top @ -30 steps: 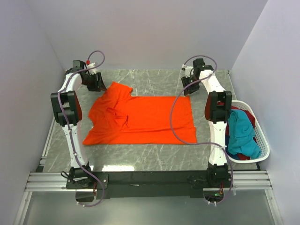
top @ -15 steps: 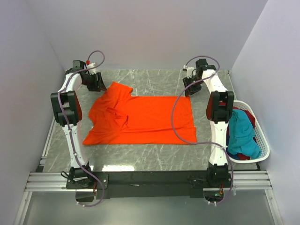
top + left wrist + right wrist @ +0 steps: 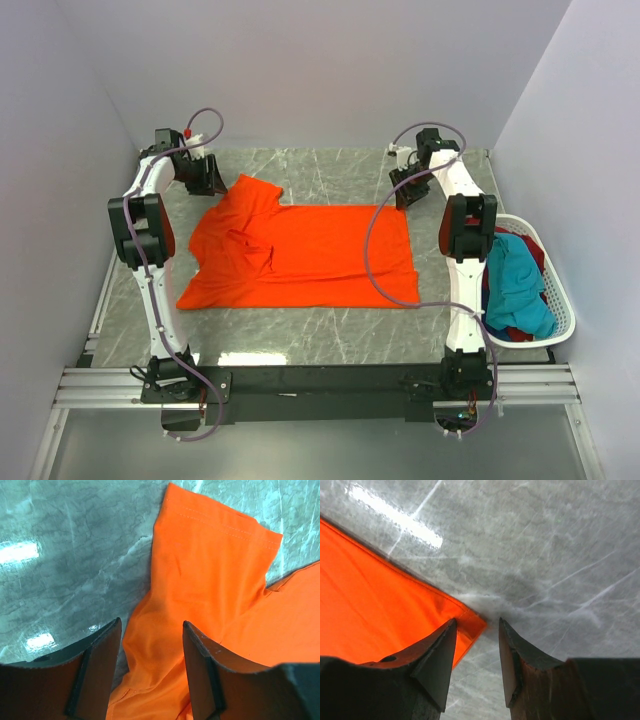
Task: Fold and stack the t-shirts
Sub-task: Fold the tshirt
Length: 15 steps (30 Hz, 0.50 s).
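Note:
The bright orange t-shirt (image 3: pixel 300 252) lies spread on the marble table, its neck end to the left, one sleeve folded over its middle. My left gripper (image 3: pixel 212 182) is open at the shirt's far left sleeve; in the left wrist view the sleeve cloth (image 3: pixel 200 575) lies between and under my open fingers (image 3: pixel 97 670). My right gripper (image 3: pixel 403 190) is open at the shirt's far right corner; in the right wrist view that hem corner (image 3: pixel 472 625) lies between the fingertips (image 3: pixel 512 650), nearer the left one. Teal, dark red and blue shirts (image 3: pixel 515 285) lie in the basket.
A white plastic basket (image 3: pixel 560 300) stands at the right edge of the table beside the right arm. Grey walls close in the table on the left, back and right. Purple cables loop over both arms.
My right gripper has shifted slightly toward the near side, staying at the shirt's corner. The left arm and the shirt have not visibly moved.

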{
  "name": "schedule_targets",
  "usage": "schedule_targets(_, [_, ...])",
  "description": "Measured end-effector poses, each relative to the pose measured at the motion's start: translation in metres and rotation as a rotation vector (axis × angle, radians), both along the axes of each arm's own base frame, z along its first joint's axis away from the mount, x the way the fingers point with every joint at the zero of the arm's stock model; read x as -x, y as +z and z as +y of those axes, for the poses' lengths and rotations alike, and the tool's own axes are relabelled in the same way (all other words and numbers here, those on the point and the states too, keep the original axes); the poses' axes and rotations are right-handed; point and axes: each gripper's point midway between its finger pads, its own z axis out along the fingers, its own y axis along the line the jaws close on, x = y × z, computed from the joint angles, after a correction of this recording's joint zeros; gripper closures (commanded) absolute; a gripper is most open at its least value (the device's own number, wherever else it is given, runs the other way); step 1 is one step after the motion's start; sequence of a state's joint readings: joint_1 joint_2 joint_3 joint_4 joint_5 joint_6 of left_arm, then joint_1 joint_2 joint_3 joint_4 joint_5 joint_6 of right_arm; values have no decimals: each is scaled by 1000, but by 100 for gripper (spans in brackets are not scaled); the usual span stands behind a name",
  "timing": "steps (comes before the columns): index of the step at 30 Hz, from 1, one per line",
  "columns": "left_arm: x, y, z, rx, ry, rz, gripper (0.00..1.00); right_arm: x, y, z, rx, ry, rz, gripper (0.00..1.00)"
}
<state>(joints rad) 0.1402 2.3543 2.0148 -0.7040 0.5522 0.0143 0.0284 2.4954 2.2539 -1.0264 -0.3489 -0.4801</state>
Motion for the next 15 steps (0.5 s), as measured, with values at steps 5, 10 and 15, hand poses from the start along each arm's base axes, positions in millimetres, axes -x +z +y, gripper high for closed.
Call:
schedule_targets(5, [1, -4, 0, 1, 0, 10, 42, -2, -2, 2, 9, 16, -7, 55])
schedule_targets(10, [3, -12, 0, 4, 0, 35, 42, -3, -2, 5, 24, 32, -14, 57])
schedule_targets(15, [2, -14, 0, 5, 1, 38, 40, -3, -2, 10, 38, 70, -22, 78])
